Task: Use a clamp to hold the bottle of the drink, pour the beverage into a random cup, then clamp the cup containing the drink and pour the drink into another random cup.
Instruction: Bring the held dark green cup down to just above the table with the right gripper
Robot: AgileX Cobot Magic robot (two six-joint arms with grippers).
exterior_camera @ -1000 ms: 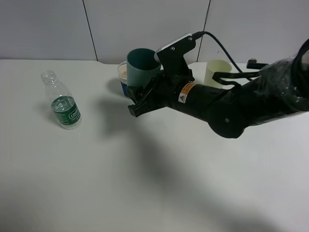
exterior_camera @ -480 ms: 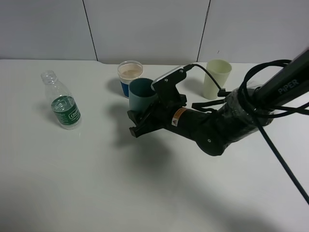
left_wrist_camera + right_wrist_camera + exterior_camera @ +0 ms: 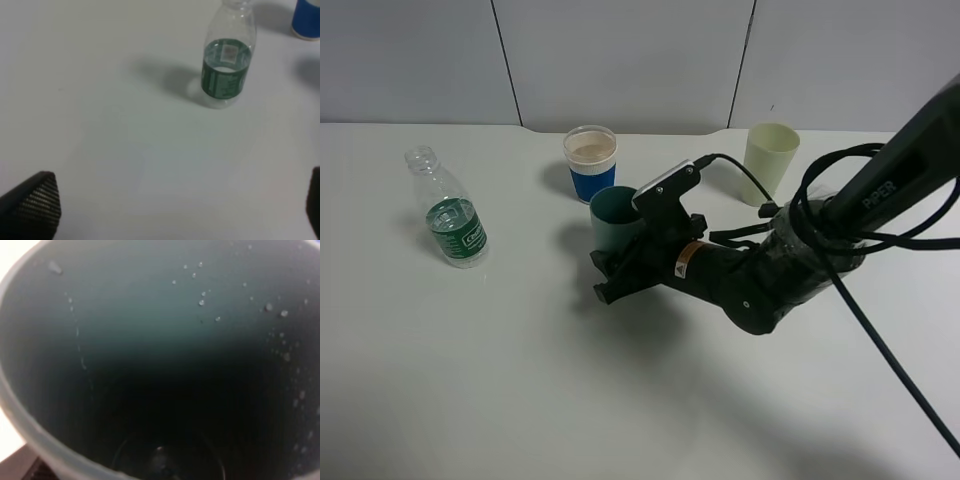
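The right gripper's fingers were clamped on the upright teal cup, likely to set it down drained beside the blue cup, while the left gripper's fingers stood wide apart, empty, the bottle well beyond them.

Three cups (teal, blue, cream); one bottle.
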